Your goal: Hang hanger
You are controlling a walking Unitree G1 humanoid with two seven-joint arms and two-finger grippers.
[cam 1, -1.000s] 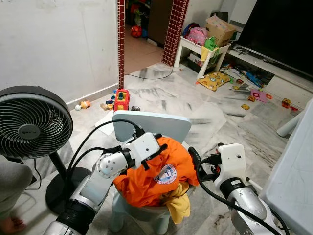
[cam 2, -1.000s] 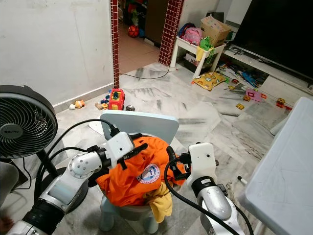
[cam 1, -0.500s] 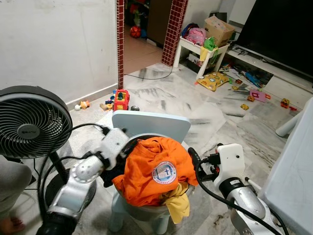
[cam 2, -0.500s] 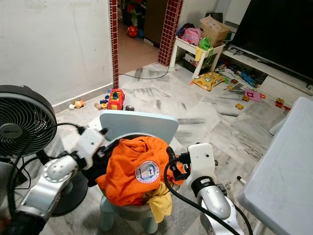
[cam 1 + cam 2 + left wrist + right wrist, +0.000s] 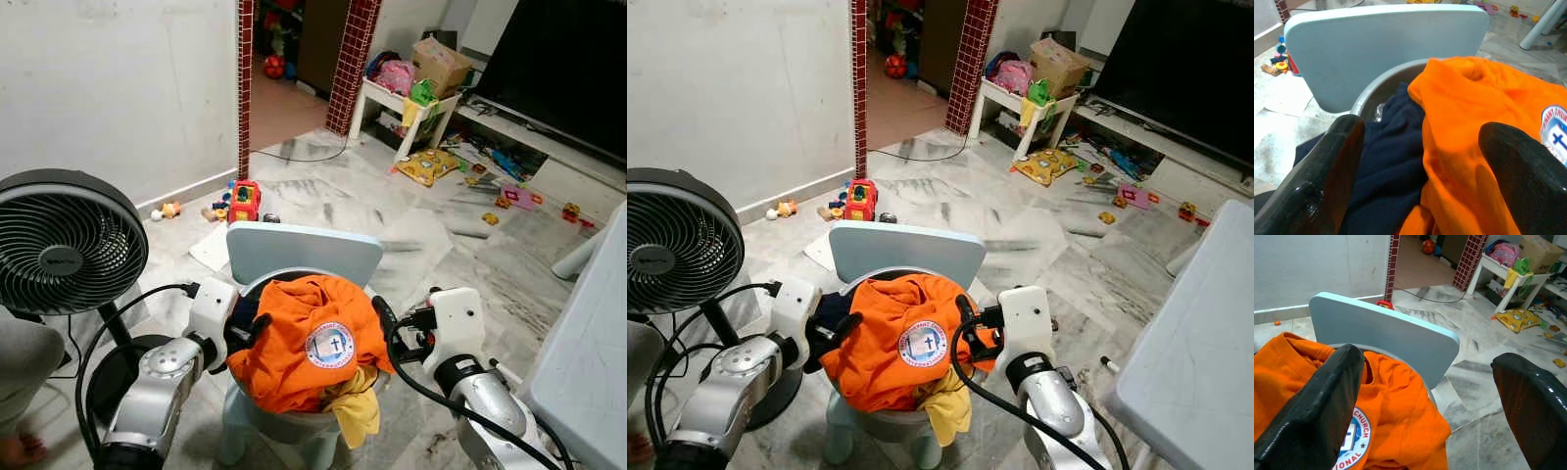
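Both claws, left (image 5: pixel 245 328) and right (image 5: pixel 384 323), gape wide flanking the orange shirt (image 5: pixel 313 338) on the chair (image 5: pixel 294 250); better dig beneath it, no hanger visible.

Hanger itself cannot be made out. Orange shirt (image 5: pixel 315 338) with round white-blue badge on front lies crumpled, heaped in basin (image 5: pixel 284 423) on pale blue chair (image 5: pixel 304 250). Dark navy cloth (image 5: pixel 1386 161) lies under it on left side, yellow cloth (image 5: pixel 355 409) hangs over basin's front rim.
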